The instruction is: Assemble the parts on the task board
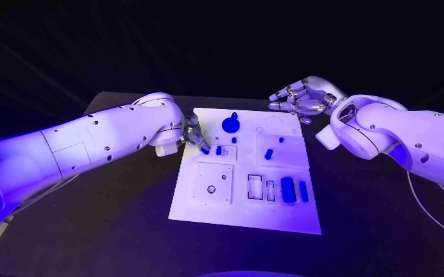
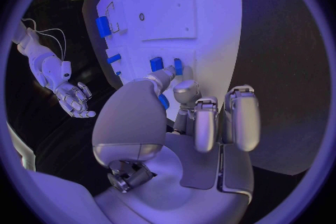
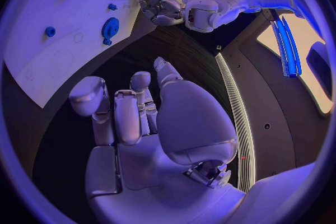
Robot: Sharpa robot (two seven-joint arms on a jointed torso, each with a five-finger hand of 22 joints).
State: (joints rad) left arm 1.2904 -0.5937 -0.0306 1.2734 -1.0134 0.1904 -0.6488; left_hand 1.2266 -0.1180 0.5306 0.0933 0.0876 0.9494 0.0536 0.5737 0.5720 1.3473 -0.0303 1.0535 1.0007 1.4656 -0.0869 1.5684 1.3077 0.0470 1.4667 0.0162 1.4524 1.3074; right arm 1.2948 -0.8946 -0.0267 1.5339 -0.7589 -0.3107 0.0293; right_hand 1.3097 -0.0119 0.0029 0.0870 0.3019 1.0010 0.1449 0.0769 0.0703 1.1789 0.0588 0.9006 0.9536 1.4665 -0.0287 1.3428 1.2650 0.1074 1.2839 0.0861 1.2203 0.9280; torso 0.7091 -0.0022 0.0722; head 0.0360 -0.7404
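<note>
The left hand sits at the left edge of the task board, its fingers bent down onto the board's upper-left block. In the left wrist view its thumb and a finger close around a small blue peg, so it is clamped on that part. One more short blue peg stands just beside the fingertips, on the same block.

Further right, a blue gear with a small knob lies near the board's far edge, close to the left hand but not touching it. A small blue cylinder stands on the upper-right block. In the near-right part of the board, a long blue bar and a thinner blue strip lie side by side next to two empty rectangular slots.

The right hand hovers above the dark surface just beyond the board's far-right corner, fingers apart and loosely curled, holding nothing and well clear of every part.
</note>
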